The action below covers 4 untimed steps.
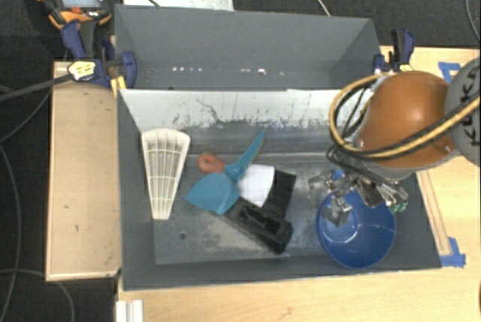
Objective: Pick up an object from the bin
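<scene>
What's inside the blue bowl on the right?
The gripper hangs over the blue bowl. Its visible floor shows plain blue, and the part beneath the gripper is covered.

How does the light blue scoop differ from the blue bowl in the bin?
Shape: the scoop is a wedge with a long handle; the bowl is round, opening up.
Shade: the scoop is pale teal-blue, the bowl a deeper blue.
Place: the scoop lies mid-bin beside a white thing and a black block; the bowl sits at the right, with the end effector over it.
Both are blue and rest on the bin floor.
</scene>
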Each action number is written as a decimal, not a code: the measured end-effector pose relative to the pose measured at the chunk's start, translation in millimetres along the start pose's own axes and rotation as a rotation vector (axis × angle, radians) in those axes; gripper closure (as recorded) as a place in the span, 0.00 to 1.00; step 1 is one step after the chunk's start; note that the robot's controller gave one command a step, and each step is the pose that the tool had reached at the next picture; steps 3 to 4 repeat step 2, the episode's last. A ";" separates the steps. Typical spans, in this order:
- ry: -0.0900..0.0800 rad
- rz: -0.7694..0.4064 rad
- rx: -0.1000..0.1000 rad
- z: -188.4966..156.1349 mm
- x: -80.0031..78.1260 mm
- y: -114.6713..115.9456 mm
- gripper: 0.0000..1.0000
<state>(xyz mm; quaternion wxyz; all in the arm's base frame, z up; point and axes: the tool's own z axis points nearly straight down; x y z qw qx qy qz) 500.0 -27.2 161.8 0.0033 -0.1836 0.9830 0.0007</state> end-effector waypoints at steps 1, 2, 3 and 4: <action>-0.006 0.000 0.004 -14.2 -2.0 -1.5 1.00; -0.004 -0.050 0.001 -39.9 36.9 -45.1 1.00; -0.004 -0.050 0.001 -39.9 36.9 -45.1 1.00; -0.004 -0.050 0.001 -39.9 36.9 -45.1 1.00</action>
